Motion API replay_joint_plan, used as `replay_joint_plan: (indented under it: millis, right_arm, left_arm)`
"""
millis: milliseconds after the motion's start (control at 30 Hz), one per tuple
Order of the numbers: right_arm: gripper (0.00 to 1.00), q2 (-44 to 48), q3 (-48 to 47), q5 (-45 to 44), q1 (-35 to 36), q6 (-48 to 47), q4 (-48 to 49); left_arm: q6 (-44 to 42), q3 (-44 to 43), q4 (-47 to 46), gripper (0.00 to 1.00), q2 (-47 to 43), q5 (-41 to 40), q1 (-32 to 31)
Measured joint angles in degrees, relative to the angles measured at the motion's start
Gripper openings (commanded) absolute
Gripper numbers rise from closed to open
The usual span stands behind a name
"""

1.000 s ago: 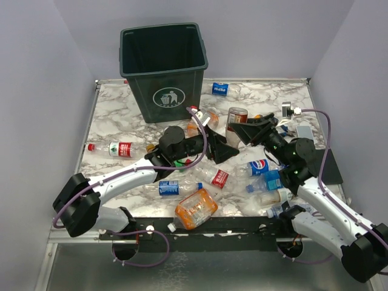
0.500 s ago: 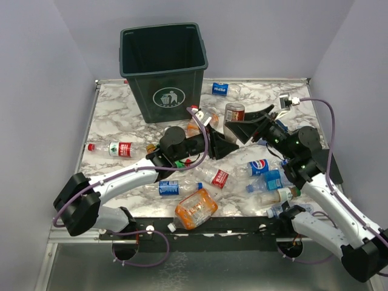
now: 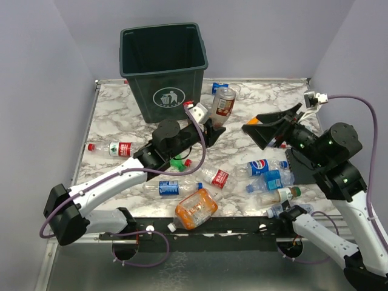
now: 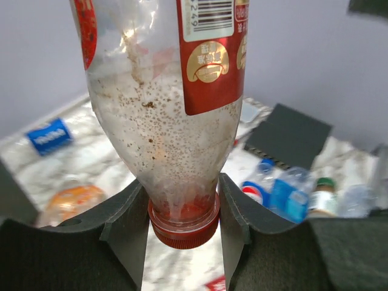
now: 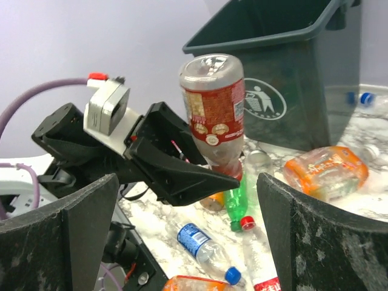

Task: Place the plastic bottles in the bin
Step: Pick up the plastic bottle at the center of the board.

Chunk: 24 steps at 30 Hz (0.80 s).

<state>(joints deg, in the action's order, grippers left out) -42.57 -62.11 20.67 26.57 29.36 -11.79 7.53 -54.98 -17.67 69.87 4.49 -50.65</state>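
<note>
Pinching hard at the neck, the left gripper's [image 4: 183, 209] jaws hold a red-labelled bottle [image 4: 159, 115] upside down, its red cap poking out just below the finger pads. In the overhead view this bottle [image 3: 225, 102] hangs above centre of the frame, lifted off the marble table [image 3: 118, 115] and just right of the bin [image 3: 145, 91], outside its rim. Its clear wall is speckled inside with brownish residue.

Over on the right of the overhead frame, the right gripper [image 3: 259, 128] has its jaws spread wide with nothing between them. It points left toward the raised bottle and sits apart from it. Its own camera sees the bottle [image 5: 213, 115] in the middle of the frame with the bin [image 5: 291, 73] behind it at upper right.

Down on the table lie more bottles: a green bottle [image 3: 177, 162] under the left arm, an orange-tinted bottle [image 3: 195, 208] at lower centre, a blue-labelled bottle [image 3: 168, 187] just left of it, and a cluster at lower right.
</note>
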Motion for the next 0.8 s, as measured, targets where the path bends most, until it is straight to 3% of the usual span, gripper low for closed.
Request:
replay_joint_plan:
  millis: [133, 467, 600, 800]
  right_arm:
    - [1.00, -3.0, -7.6, -2.2, 0.0, -2.0, -8.5]
    - [0.99, -12.4, -13.6, -0.2, 0.0, -3.5, -21.7]
    - [0.99, -15.7, -13.2, 2.0, 0.0, -5.9, -26.3]
    - [0.98, -14.4, -3.5, 10.4, 0.0, -7.3, -25.7]
  left_arm:
    - [-14.3, -1.0, 4.2, 0.00, -1.0, -2.5, -0.3]
    - [-67.5, 10.8, 8.5, 0.00, -1.9, -13.1, -11.2]
    - [-79.7, 12.5, 7.5, 0.00, -1.9, -16.7, -11.5]
    - [-88.3, 13.9, 5.3, 0.00, -4.2, -19.1, -11.7]
